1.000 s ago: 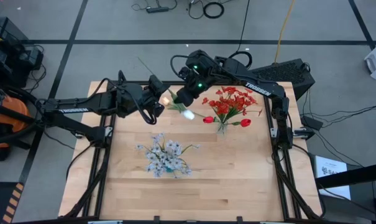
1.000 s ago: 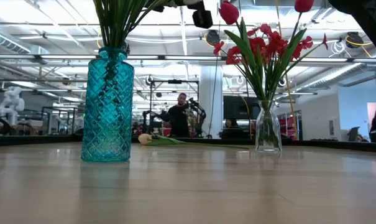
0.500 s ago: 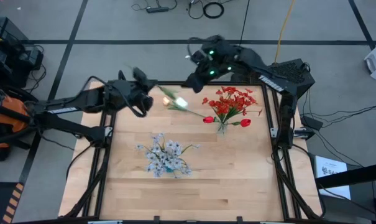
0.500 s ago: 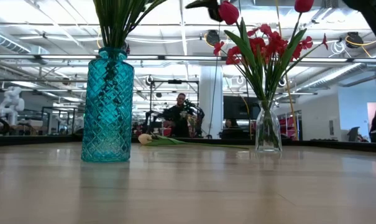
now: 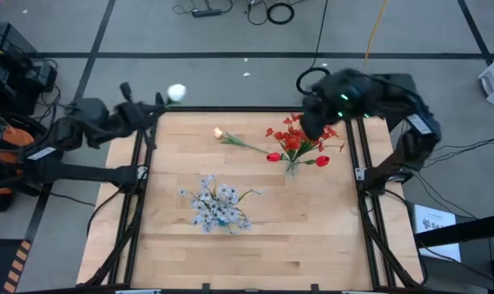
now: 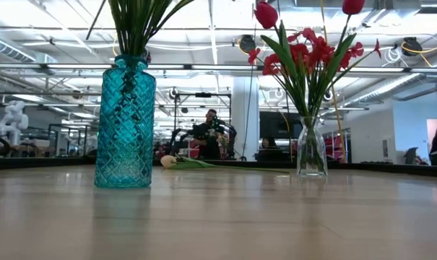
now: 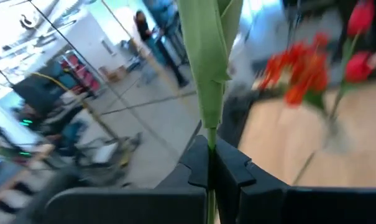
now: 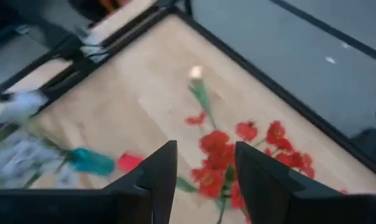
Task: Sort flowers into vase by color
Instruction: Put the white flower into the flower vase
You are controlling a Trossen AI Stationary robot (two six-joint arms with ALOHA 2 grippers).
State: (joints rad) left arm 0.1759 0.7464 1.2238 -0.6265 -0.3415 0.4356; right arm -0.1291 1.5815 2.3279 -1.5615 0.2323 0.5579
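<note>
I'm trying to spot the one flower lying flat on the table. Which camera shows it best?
The high view: the loose cream tulip lies whole, bud to stem, beside the red bouquet. The low view shows it far back, small, side-on. The right wrist view gives a blurred glimpse; the left wrist view misses it.

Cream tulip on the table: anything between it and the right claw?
Nothing visible. The cream tulip lies alone on bare wood; the open right claw hangs above the red bouquet, which stands beside that path rather than across it.
</note>
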